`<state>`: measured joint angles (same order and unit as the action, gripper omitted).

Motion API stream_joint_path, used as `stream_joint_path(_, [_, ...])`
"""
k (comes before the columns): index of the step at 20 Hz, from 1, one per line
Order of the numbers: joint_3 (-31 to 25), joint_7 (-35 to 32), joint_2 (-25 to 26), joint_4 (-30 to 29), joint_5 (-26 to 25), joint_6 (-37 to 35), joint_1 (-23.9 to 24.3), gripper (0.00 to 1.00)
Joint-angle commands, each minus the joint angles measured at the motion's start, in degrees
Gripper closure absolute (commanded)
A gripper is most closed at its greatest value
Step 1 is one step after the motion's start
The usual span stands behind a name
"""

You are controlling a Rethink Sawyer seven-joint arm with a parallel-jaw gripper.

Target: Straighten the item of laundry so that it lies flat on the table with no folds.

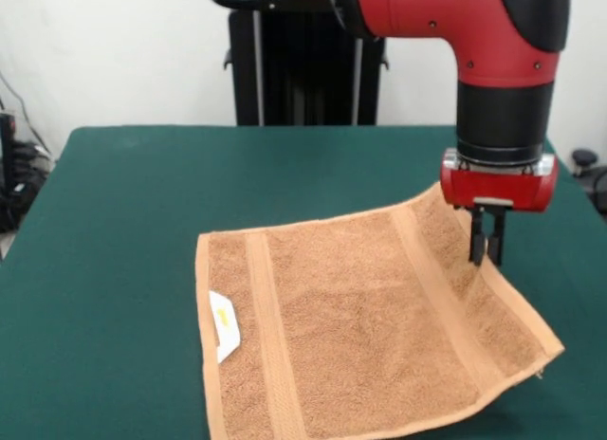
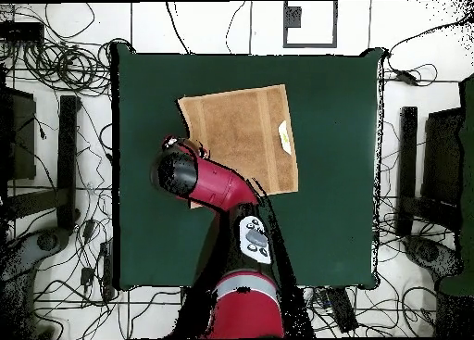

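Note:
The item of laundry (image 1: 351, 326), an orange-tan towel with band stripes and a white tag (image 1: 225, 328), lies spread on the green table (image 1: 123, 222). Its right side curves up off the surface toward my gripper (image 1: 487, 258). The two dark fingers stand close together, pinching that raised right edge. In the overhead view the towel (image 2: 239, 128) sits near the table's (image 2: 338, 216) upper middle. There the arm's red wrist (image 2: 180, 174) covers the towel's lower left corner and hides the gripper.
A black pedestal frame (image 1: 303, 70) stands beyond the table's far edge. Cables, black stands (image 2: 67, 160) and floor tiles surround the table in the overhead view. Green surface shows on all sides of the towel.

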<state>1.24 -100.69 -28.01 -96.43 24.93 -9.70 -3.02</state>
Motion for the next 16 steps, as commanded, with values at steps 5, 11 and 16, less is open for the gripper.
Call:
stream_joint_path(5, [-1.4,-15.7,3.6,0.8,5.0,1.4,-1.5,1.00])
stream_joint_path(11, [-1.0,-15.8,3.4,1.6,6.2,-0.4,-2.3,1.00])
stream_joint_path(16, [0.6,-15.0,4.1,2.7,6.2,-0.7,-3.1,1.00])
